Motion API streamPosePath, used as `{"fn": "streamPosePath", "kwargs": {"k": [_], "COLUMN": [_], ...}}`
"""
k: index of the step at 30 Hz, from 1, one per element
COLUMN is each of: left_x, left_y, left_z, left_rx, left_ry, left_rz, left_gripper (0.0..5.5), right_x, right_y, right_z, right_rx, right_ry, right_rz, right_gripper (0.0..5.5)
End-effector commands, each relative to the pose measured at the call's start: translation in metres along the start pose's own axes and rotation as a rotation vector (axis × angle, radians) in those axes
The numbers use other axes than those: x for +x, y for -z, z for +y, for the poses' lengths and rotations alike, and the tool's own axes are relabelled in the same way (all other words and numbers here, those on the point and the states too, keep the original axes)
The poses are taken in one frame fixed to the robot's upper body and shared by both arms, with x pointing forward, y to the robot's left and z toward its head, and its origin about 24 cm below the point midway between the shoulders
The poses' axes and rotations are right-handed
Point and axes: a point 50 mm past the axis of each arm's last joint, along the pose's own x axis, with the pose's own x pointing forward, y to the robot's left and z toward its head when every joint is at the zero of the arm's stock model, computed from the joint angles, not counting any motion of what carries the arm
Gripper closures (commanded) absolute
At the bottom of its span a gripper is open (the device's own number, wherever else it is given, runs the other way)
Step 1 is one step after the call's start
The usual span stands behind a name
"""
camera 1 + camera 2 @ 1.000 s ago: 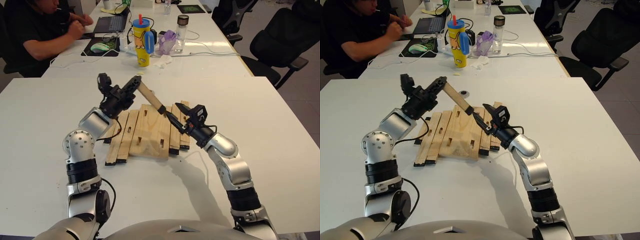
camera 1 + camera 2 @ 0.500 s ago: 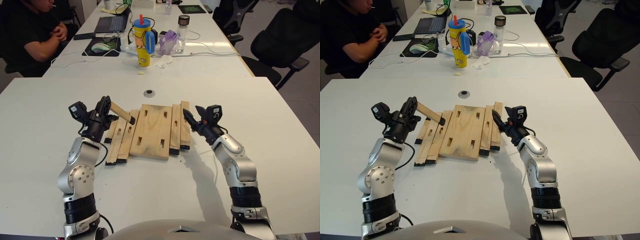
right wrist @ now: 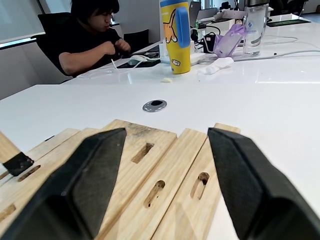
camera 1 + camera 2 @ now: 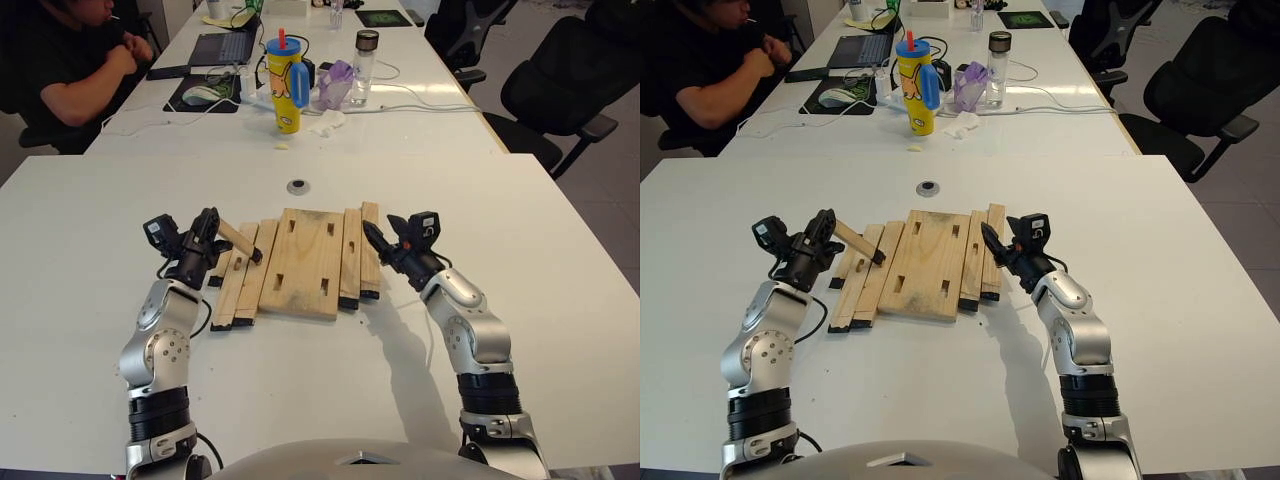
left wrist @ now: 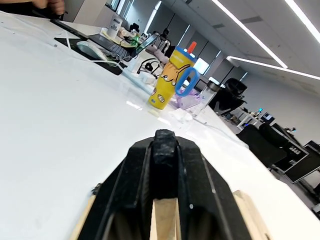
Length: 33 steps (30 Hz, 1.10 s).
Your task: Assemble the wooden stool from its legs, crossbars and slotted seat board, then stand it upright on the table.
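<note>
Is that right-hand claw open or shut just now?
Open. The right gripper has its two fingers spread wide apart, with only the slotted wooden boards lying beyond them; nothing is gripped.

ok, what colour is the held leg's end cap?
Black cap on the leg; best in right wrist view.

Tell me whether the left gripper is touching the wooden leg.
Touching: the left wrist view shows the left gripper shut on the wooden leg, fingers against the wood.
</note>
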Motion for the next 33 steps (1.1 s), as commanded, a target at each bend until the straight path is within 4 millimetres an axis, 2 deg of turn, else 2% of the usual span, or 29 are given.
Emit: {"fn": "streamPosePath", "kwargs": {"k": [1, 8, 17, 25, 33], "left_x": [0.0, 0.0, -0.007, -0.023, -0.032], "left_y": [0.006, 0.01, 0.017, 0.047, 0.081], "left_z": [0.005, 0.007, 0.003, 0.011, 0.007], "left_rx": [0.014, 0.065, 0.344, 0.474, 0.535], "left_ry": [-0.022, -0.064, -0.158, -0.238, -0.173], "left_rz": [0.04, 0.066, 0.151, 0.292, 0.369], "left_gripper": [5.04, 5.04, 5.04, 5.04, 5.04], "right_x": [0.0, 0.002, 0.0, -0.003, -0.002], "right_y": [-0.002, -0.003, -0.001, 0.003, 0.004], "right_z": [0.002, 0.004, 0.013, 0.019, 0.024], "right_rx": [0.0, -0.011, -0.028, -0.058, -0.096], "right_ry": [0.004, 0.007, -0.002, 0.001, -0.028], "right_rz": [-0.004, -0.007, 0.012, 0.049, 0.077], "right_gripper": [2.48, 2.48, 2.48, 2.48, 2.48]}}
